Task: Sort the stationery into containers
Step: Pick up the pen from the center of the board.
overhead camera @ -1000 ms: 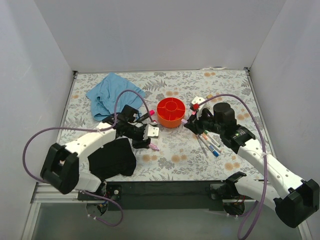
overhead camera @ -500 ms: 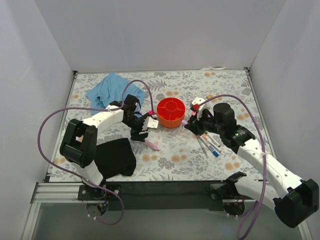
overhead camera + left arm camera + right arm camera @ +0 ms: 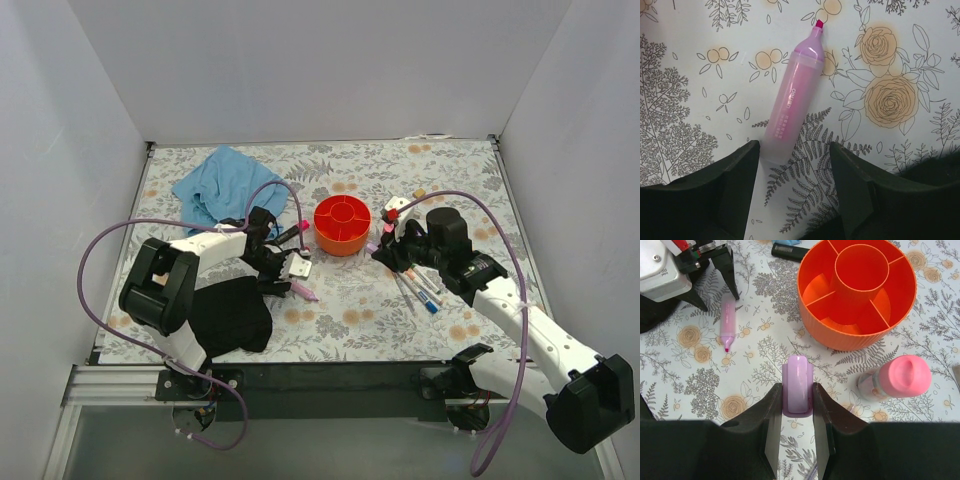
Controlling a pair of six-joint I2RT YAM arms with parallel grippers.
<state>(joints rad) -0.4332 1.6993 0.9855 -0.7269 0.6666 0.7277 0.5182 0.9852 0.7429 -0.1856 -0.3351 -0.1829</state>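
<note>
The left arm comes up from its base, bends sharply at the elbow and then reaches to the right, low over the counter [image 3: 350, 320]. The left gripper [image 3: 792, 150] points down at the pink highlighter [image 3: 792, 97]. Its jaws stand wide, one on each side of the highlighter's rear end, and they do not press it. The highlighter lies flat on the counter, left of the orange bowl [image 3: 807, 305] and apart from it, with its tip pointing away from the jaws.

The right arm stretches from the near right corner toward the middle. Its forearm slopes down to the right gripper [image 3: 798, 390], just on the near side of the bowl. Its jaws are narrow and hold the lilac stick [image 3: 798, 382] between them. The stick is close in front of the bowl wall, outside of it. From these views I cannot tell if the stick touches the counter.

Counted: one orange bowl, with a round centre well and several compartments around it. One pink highlighter. One lilac stick. One pink bottle [image 3: 900, 377], which stands just beside the bowl and right of the held stick. The thin white markers [image 3: 418, 285] lie close together next to the right forearm; at least three, but I cannot count them exactly. One blue cloth [image 3: 220, 185] lies at the far left, and one black cloth [image 3: 230, 315] at the near left, next to the left arm.
</note>
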